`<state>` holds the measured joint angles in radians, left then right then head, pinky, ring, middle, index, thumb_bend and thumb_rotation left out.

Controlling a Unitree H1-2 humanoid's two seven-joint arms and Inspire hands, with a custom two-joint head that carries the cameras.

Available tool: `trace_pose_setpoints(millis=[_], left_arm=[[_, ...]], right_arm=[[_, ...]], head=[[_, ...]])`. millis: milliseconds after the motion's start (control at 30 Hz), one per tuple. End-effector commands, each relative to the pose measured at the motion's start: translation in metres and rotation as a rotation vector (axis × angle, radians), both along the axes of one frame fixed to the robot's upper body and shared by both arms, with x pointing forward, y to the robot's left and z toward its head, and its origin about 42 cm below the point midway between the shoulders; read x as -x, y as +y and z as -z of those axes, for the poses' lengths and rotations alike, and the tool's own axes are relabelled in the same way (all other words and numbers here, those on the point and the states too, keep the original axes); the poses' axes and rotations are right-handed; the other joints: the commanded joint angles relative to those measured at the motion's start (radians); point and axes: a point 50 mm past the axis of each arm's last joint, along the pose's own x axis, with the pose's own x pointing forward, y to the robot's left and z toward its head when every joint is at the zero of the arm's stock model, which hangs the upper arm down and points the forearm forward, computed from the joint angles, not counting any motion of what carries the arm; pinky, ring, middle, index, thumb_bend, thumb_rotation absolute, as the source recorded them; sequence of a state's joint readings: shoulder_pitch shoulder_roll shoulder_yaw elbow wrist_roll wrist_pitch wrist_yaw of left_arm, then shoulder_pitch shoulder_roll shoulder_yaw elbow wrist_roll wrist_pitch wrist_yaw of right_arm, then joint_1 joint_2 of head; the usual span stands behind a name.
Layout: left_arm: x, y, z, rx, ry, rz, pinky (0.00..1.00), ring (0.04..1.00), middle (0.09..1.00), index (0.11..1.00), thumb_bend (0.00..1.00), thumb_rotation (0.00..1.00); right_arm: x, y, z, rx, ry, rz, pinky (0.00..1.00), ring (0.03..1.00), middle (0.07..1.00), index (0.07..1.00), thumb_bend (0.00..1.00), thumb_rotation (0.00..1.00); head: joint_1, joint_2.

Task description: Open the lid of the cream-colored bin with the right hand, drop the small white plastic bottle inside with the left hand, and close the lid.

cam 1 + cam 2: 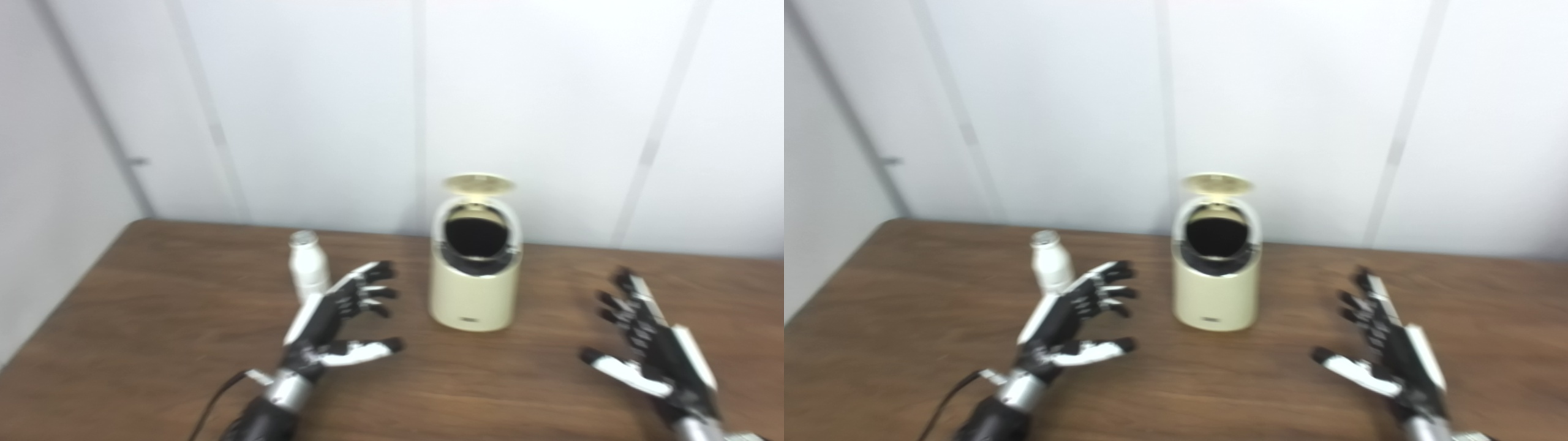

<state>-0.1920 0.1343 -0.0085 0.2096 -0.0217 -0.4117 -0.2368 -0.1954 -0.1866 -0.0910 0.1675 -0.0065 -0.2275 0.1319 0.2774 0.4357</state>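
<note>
The bin's lid stands open; I'd wrap my empty, spread left hand squarely round the white bottle left of it; right hand spread, idle.

Nothing readable; the small dark mark low on the bin is perhaps a logo

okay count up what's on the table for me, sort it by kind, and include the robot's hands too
Bins: 1, the cream-colored bin, its lid standing open.
Bottles: 1, the small white plastic bottle, upright to the left of the bin.
Hands: 2, the left hand and the right hand, both open and holding nothing.
Total: 4
</note>
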Motion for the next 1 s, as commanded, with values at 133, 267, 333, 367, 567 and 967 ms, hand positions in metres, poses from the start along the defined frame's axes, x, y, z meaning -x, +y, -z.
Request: trace_pose_setpoints(millis=[133, 267, 333, 367, 567, 967], left_arm=[[0.006, -0.025, 0.020, 0.010, 0.025, -0.043, 0.58, 0.710, 0.818, 0.812, 0.74, 0.12], [0.005, -0.026, 0.016, -0.011, -0.008, -0.095, 0.57, 0.685, 0.778, 0.772, 0.72, 0.09], [0.004, -0.023, 0.010, -0.009, -0.034, -0.128, 0.57, 0.676, 0.758, 0.758, 0.71, 0.09], [0.004, -0.021, 0.006, -0.008, -0.051, -0.148, 0.57, 0.671, 0.750, 0.752, 0.71, 0.09], [0.008, 0.004, -0.022, -0.034, -0.175, -0.258, 0.57, 0.672, 0.733, 0.732, 0.66, 0.02], [0.019, 0.056, -0.066, -0.083, -0.354, -0.413, 0.61, 0.715, 0.758, 0.756, 0.68, 0.00]], right_arm=[[0.006, 0.011, -0.008, -0.054, 0.007, 0.018, 0.88, 0.918, 0.988, 0.996, 0.67, 0.15], [0.010, 0.017, -0.020, -0.068, -0.001, 0.015, 0.87, 0.926, 0.988, 0.996, 0.62, 0.08], [0.011, 0.019, -0.024, -0.066, 0.000, 0.017, 0.87, 0.927, 0.989, 0.998, 0.61, 0.05], [0.013, 0.020, -0.026, -0.066, 0.000, 0.017, 0.88, 0.928, 0.990, 0.999, 0.60, 0.03], [0.015, 0.027, -0.039, -0.054, -0.003, 0.023, 0.91, 0.939, 1.000, 1.000, 0.55, 0.00], [0.018, 0.035, -0.052, -0.058, 0.004, 0.037, 0.91, 0.945, 1.000, 1.000, 0.51, 0.00]], head=[[0.052, -0.021], [0.055, -0.024], [0.055, -0.024], [0.055, -0.024], [0.051, -0.025], [0.055, -0.023]])
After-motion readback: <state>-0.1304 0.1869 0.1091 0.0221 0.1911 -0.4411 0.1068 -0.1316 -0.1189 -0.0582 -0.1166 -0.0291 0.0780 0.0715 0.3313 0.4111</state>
